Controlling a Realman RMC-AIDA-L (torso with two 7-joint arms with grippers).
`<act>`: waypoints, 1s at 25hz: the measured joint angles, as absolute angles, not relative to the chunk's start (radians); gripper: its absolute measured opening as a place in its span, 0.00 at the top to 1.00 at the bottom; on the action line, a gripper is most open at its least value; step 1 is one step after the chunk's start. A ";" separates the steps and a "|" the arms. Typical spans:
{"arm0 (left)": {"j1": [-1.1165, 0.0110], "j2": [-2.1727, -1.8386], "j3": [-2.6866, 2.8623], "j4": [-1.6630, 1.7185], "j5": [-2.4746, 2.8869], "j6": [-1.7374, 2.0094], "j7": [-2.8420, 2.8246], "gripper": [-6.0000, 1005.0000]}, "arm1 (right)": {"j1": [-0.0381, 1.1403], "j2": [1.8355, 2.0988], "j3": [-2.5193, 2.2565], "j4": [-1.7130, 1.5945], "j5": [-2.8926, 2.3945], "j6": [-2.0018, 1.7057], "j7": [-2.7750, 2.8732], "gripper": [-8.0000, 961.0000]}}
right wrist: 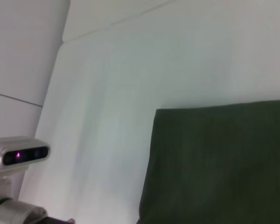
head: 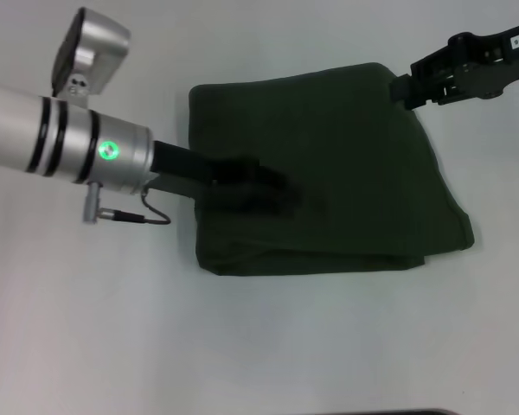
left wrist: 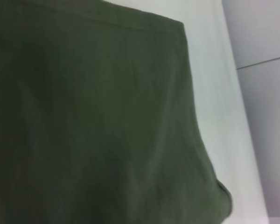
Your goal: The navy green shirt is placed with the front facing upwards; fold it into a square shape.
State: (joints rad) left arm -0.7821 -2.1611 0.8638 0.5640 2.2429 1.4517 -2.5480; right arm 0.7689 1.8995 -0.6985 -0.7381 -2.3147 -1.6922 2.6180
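The white table (head: pixel 268 346) fills the head view, and the navy green shirt (head: pixel 346 164) lies on it a little right of centre, folded into a thick, roughly square bundle with layered edges along its near side and a rounded bulge at its near right corner. No lettering shows on the upward face. The left arm reaches in from the left, its silver wrist bearing a green light (head: pixel 111 150), and the left gripper (head: pixel 258 192) rests low on the left part of the shirt; its dark fingers blend with the cloth, so I cannot tell whether they are spread or pressed together. The right gripper (head: pixel 404 89) sits at the shirt's far right corner, touching the edge or somewhere over it, I cannot tell which, and its fingers cannot be made out either
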 joint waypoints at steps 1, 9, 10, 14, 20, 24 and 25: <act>-0.788 -2.161 0.869 0.555 2.242 1.439 -2.548 0.60 | 0.769 1.900 -0.702 -0.735 -2.315 -1.691 2.617 0.64; -0.783 -2.123 0.904 0.506 2.252 1.310 -2.567 0.60 | 0.759 1.902 -0.710 -0.726 -2.318 -1.686 2.616 0.64; -0.778 -2.117 0.904 0.506 2.252 1.306 -2.570 0.60 | 0.758 1.902 -0.710 -0.726 -2.318 -1.686 2.616 0.64; -0.761 -2.100 0.898 0.511 2.252 1.297 -2.579 0.60 | 0.758 1.901 -0.710 -0.726 -2.319 -1.686 2.617 0.64; -0.749 -2.086 0.886 0.534 2.252 1.327 -2.585 0.60 | 0.763 1.902 -0.710 -0.726 -2.321 -1.691 2.619 0.64; -0.719 -2.095 0.818 0.624 2.242 1.457 -2.578 0.60 | 0.761 1.900 -0.710 -0.726 -2.321 -1.696 2.619 0.64; -0.711 -2.101 0.805 0.652 2.237 1.492 -2.578 0.60 | 0.760 1.899 -0.710 -0.726 -2.321 -1.696 2.619 0.64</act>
